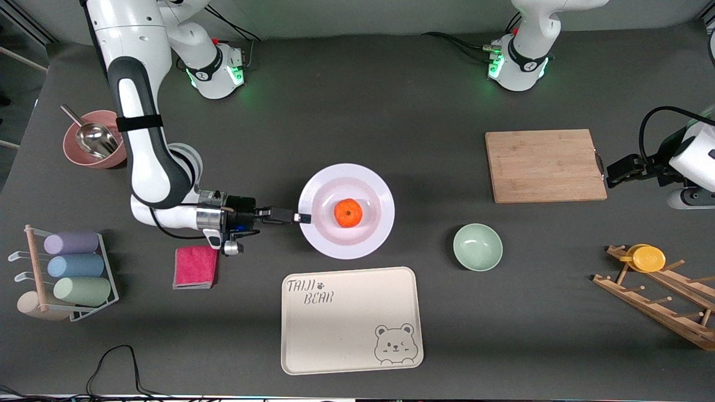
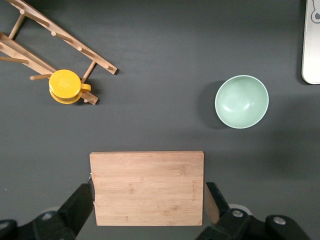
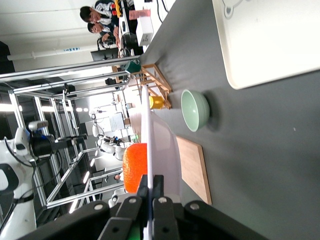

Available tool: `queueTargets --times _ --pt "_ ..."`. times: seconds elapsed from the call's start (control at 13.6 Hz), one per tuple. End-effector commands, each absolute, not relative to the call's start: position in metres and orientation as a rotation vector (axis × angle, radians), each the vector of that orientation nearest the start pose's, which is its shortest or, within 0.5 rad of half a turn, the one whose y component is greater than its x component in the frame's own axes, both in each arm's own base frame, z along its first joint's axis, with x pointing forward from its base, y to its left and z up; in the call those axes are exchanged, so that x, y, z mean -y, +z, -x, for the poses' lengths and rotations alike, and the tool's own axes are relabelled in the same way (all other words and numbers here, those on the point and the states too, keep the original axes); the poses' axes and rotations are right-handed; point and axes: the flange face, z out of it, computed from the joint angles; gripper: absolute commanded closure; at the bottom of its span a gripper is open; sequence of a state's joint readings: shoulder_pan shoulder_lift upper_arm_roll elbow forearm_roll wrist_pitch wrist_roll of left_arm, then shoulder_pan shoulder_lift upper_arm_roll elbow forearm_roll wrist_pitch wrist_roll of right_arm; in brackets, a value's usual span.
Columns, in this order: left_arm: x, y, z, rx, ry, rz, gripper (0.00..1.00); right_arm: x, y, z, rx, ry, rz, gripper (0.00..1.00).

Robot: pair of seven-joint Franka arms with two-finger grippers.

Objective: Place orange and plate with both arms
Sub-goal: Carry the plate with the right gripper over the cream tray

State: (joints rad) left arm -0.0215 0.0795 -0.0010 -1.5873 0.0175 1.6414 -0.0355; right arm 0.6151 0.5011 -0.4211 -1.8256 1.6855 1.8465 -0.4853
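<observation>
One loose orange (image 1: 348,213) sits in the middle of the white plate (image 1: 321,240), which the right pincer (image 1: 301,218) holds clamped by its rim. Any tilt or jerk could roll the fruit off, and so thin a rim grip may slip. Nearest the camera, the cream bear tray (image 1: 346,318) lies just beside the plate. Bare surface (image 1: 402,111) opens farther off. The left pincer (image 2: 150,207) waits spread wide over the cutting board (image 1: 544,165).
</observation>
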Motion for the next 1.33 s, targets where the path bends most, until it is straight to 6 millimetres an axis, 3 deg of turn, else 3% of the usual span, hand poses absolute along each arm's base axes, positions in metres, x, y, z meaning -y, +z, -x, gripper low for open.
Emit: queueTargets --times 0.0,0.44,0.66,0.74,0.89,1.03,1.25 --pt "0.013 0.585 -0.58 0.015 0.021 3.125 0.0 -0.236 0.311 -0.656 -0.218 0.091 1.873 1.0" --pt "0.013 0.584 -0.58 0.017 0.028 3.125 0.0 -0.217 0.303 -0.718 -0.22 0.015 1.883 1.0" --pt "0.013 0.584 -0.58 0.017 0.028 3.125 0.0 -0.209 0.28 -0.744 -0.206 -0.011 1.884 1.0" --pt "0.012 0.584 -0.58 0.02 0.028 3.125 0.0 -0.217 0.272 -0.75 -0.204 -0.01 1.845 1.0" --pt "0.013 0.584 -0.58 0.017 0.028 3.125 0.0 -0.218 0.24 -0.763 -0.213 -0.011 1.783 1.0" --pt "0.013 0.583 -0.58 0.017 0.028 3.125 0.0 -0.229 0.207 -0.766 -0.197 -0.025 1.76 1.0" --pt "0.013 0.582 -0.581 0.017 0.028 3.125 0.0 -0.238 0.179 -0.768 -0.214 -0.095 1.779 1.0"
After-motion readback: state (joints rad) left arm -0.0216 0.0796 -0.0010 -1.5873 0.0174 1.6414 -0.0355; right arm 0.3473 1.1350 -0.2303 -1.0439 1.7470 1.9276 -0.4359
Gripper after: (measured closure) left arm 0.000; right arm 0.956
